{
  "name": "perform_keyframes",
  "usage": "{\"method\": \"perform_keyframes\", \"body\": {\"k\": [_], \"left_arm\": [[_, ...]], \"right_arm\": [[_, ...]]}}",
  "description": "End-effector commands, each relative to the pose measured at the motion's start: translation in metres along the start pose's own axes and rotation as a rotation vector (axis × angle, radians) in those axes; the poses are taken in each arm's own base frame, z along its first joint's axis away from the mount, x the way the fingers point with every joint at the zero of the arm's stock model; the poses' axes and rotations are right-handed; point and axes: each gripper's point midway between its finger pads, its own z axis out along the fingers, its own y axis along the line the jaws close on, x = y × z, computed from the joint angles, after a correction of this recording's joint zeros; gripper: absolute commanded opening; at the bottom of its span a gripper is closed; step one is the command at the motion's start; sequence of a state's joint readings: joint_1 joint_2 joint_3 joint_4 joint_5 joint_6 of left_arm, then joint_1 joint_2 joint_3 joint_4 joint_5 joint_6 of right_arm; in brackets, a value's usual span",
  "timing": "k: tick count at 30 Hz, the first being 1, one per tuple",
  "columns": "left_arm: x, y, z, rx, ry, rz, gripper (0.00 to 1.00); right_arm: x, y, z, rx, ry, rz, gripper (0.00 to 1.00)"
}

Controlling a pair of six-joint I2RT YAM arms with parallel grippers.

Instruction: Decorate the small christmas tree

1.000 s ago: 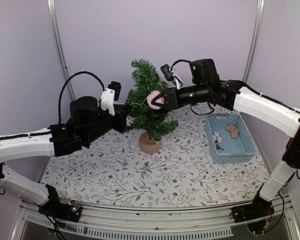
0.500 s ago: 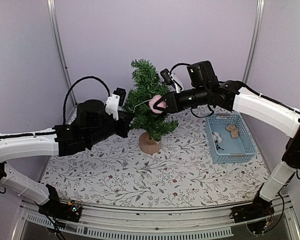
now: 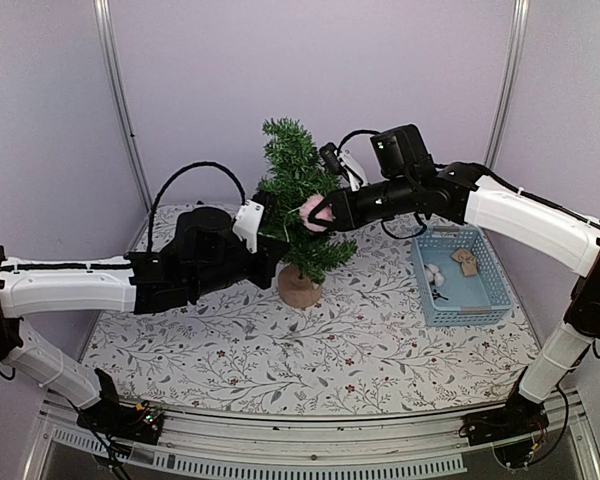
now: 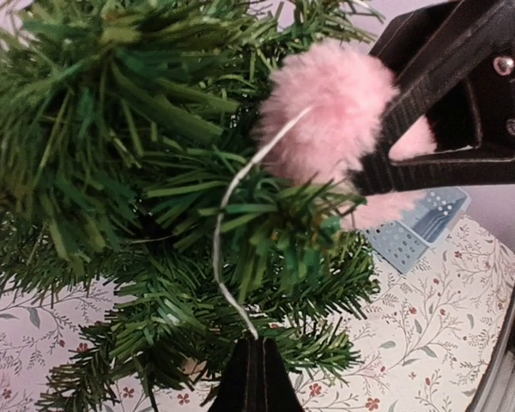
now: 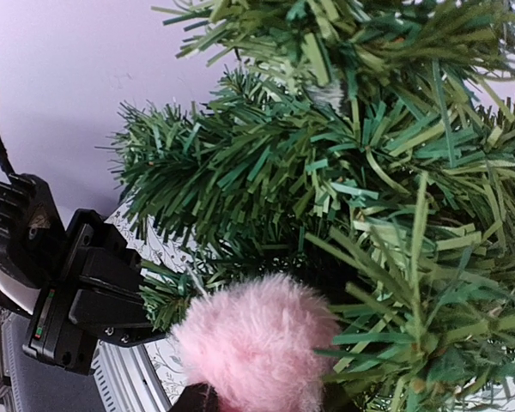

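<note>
Pink pom-pom [image 4: 326,112] clamped by right gripper [image 3: 316,213] against the small christmas tree [image 3: 292,165]; its thread [image 4: 226,232] crosses a branch [image 4: 279,215] down into pinched-shut left gripper [image 4: 256,382].

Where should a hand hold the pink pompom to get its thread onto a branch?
Pinch the pink pompom across its fluffy body, from the side away from the tree, as the right hand does: the white thread leaves its tree-facing side, where the shut left hand pinches it.

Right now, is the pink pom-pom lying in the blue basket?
No, the right claw clamps the pink pom-pom among the small christmas tree's branches, well apart from the blue basket.
</note>
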State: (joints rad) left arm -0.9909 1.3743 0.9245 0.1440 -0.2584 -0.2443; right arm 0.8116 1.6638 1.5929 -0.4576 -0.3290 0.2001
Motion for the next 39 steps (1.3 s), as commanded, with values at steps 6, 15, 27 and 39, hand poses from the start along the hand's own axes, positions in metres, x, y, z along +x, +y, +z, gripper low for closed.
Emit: {"method": "perform_keyframes", "body": {"k": [6,15,27,39], "left_arm": [[-0.036,-0.039,0.006,0.091,-0.037,0.010,0.00],[-0.066,-0.070,0.006,0.121,-0.050,0.012,0.00],[-0.087,-0.053,-0.002,-0.007,-0.044,-0.062,0.00],[-0.105,-0.022,-0.015,-0.042,-0.084,-0.109,0.00]], "right_arm": [[0.009,-0.004,0.006,0.016,0.026,0.001,0.00],[0.010,-0.002,0.008,0.006,0.026,-0.005,0.00],[0.014,-0.003,0.009,0.005,0.031,-0.012,0.00],[0.013,-0.002,0.008,0.005,0.025,-0.014,0.00]]}}
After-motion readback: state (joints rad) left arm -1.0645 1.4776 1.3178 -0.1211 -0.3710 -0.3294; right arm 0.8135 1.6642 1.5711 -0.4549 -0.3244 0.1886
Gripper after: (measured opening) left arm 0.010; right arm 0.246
